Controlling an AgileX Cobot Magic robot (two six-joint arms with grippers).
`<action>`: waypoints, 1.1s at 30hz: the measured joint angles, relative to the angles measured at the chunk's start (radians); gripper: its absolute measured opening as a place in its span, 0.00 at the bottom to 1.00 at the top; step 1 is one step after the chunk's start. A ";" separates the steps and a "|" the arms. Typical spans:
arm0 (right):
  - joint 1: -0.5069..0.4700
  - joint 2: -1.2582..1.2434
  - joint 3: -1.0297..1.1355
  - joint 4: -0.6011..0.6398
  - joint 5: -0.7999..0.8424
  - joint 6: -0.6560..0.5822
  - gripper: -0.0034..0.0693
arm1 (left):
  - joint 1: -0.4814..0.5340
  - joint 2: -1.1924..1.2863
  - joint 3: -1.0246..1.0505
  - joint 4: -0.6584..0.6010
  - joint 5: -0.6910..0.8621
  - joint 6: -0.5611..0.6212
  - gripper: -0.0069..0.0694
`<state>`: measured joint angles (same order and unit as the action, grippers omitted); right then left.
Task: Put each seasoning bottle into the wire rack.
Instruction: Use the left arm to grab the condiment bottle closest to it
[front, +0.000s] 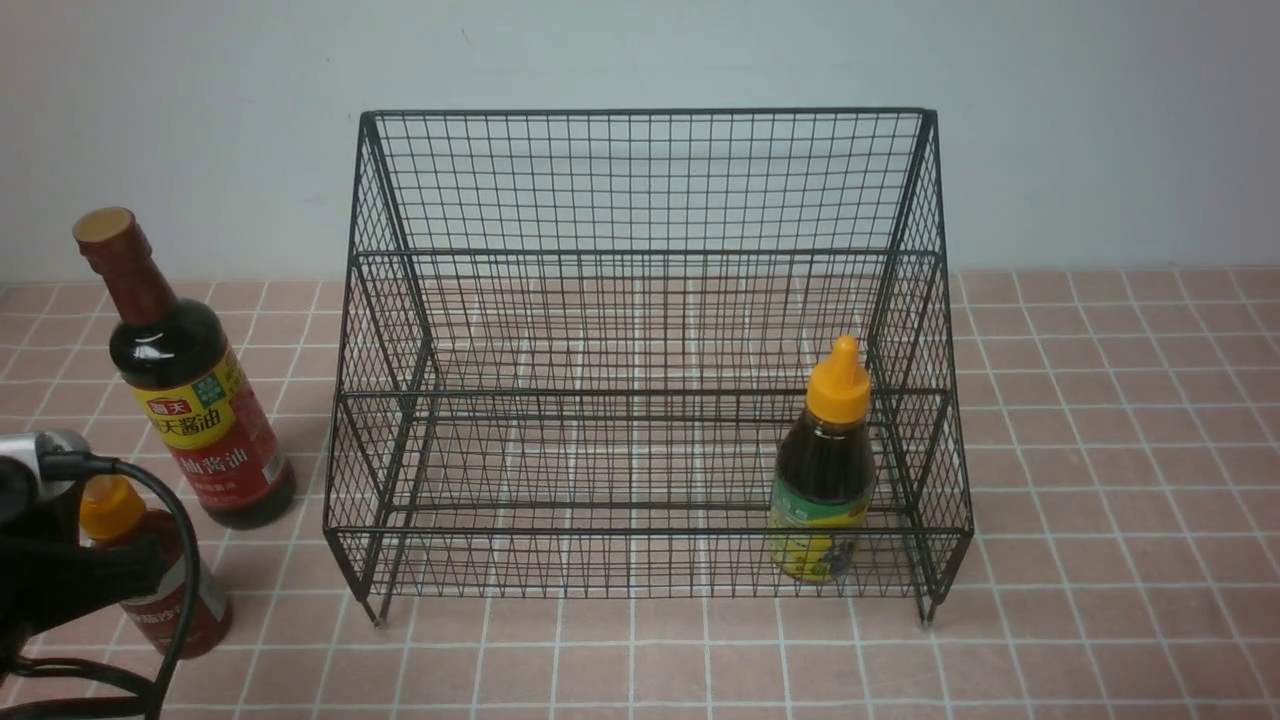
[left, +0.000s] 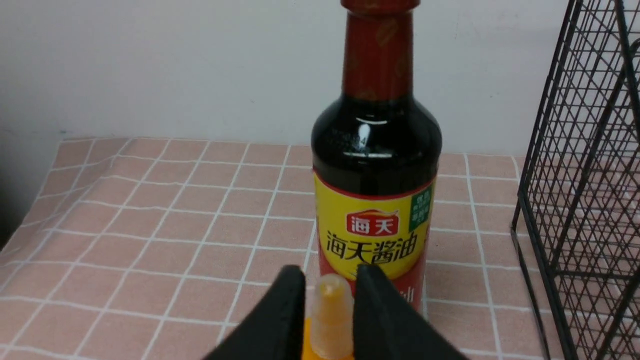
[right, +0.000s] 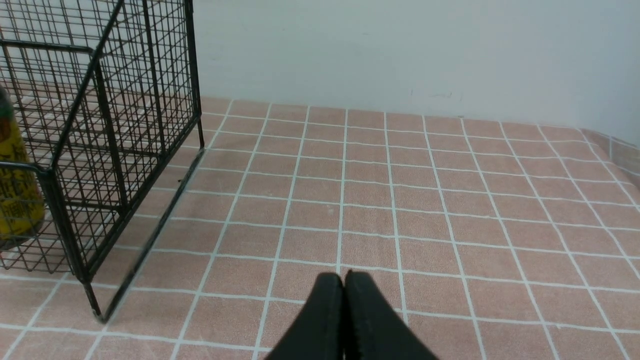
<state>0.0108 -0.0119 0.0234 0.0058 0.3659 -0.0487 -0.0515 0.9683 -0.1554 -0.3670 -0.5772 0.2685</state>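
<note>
At the lower left of the front view, the left gripper (left: 330, 280) has its fingers (left: 287, 305) narrowed onto the yellow nozzle of the red-sauce squeeze bottle (front: 185, 600), upright on the counter (front: 1100, 500). Just behind it stands the soy-sauce bottle (front: 190, 400), left of the wire rack (front: 650, 180). The dark squeeze bottle (front: 825, 470) stands inside the rack's lower right. The right gripper (right: 344, 280) has its fingers pressed together, empty.

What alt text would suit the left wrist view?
The left gripper straddles the yellow nozzle of a small squeeze bottle. A tall soy-sauce bottle stands upright behind it on pink tiles, with the wire rack beside it.
</note>
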 joint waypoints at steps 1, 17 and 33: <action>0.000 0.000 0.000 0.000 0.000 0.000 0.03 | 0.000 0.004 0.000 -0.001 -0.018 -0.004 0.35; 0.000 0.000 0.000 0.000 0.000 0.000 0.03 | 0.000 0.323 -0.008 0.011 -0.273 -0.121 0.68; 0.000 0.000 0.000 0.000 0.000 0.000 0.03 | 0.000 0.415 -0.023 0.105 -0.385 -0.204 0.24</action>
<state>0.0108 -0.0119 0.0234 0.0058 0.3659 -0.0489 -0.0515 1.3835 -0.1784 -0.2623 -0.9617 0.0646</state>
